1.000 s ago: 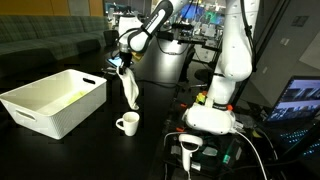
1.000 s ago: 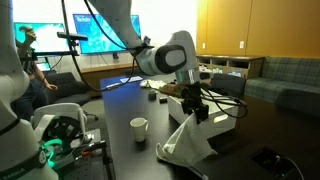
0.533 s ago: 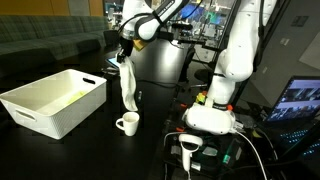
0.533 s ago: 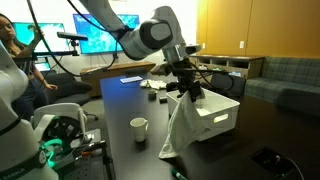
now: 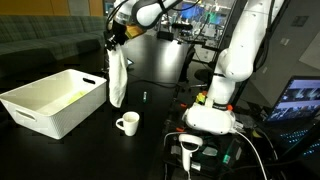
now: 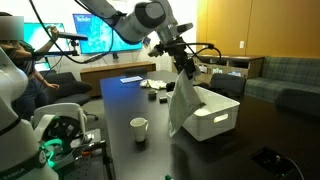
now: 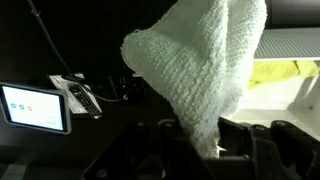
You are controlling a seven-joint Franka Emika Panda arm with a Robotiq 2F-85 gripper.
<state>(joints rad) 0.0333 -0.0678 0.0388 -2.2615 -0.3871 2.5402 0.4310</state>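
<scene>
My gripper is shut on the top of a white towel, which hangs down free in the air. The same gripper and towel show beside the white bin. In the wrist view the towel fills the middle, pinched between the dark fingers. The towel hangs at the near edge of the white bin, its lower end well below the bin's rim. A white mug stands on the black table below and to the side.
The mug stands on the black table. Something yellow-green lies in the bin. A tablet and a remote lie on the table. Small objects sit at the far end. The robot base is close by.
The gripper has risen and carried the towel up off the table, from above the mug toward the bin. The towel now hangs clear.
</scene>
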